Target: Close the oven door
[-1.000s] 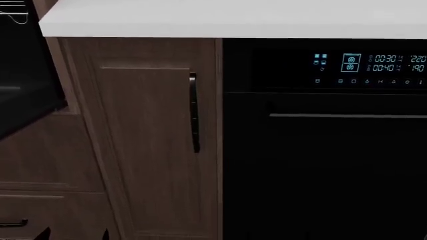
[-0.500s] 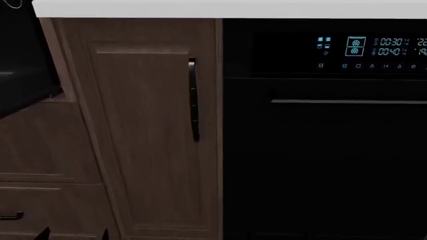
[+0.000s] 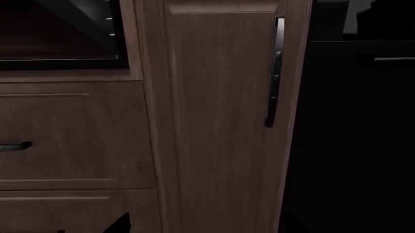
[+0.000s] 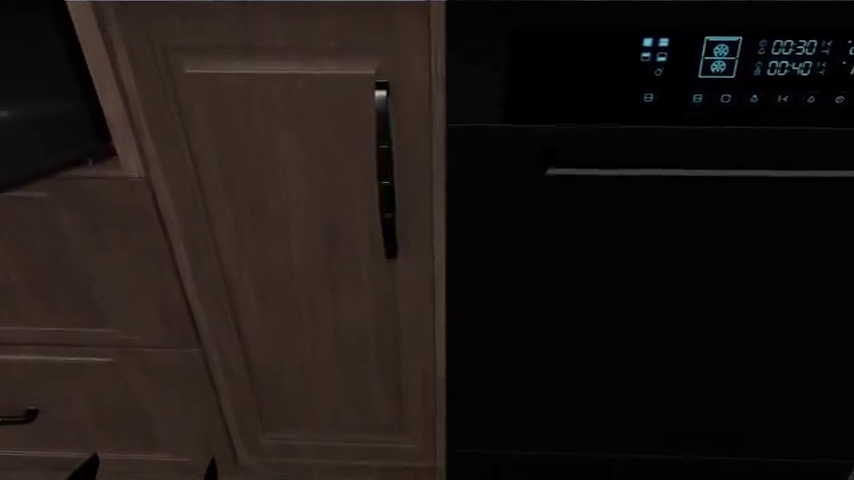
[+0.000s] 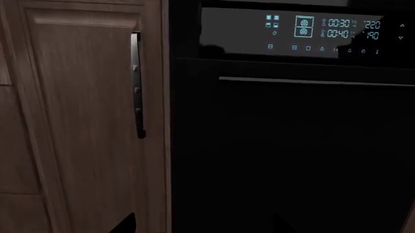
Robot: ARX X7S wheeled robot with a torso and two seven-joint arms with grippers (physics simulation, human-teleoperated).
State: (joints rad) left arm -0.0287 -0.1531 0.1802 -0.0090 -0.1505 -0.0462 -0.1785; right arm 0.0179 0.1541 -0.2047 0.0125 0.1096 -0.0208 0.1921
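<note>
- Your oven door (image 4: 47, 90) hangs open at the head view's upper left, well above the dark pincer tips (image 4: 147, 468) at the bottom edge.
- It's a black slab beside the wood cabinet door (image 4: 287, 260).
- Most of it is cut off.
- Neither pincer's opening can be told.

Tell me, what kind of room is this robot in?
Most likely a kitchen: a brown wood cabinet door with a black vertical handle, wood drawers, and a black built-in appliance with a cyan lit display.
</note>
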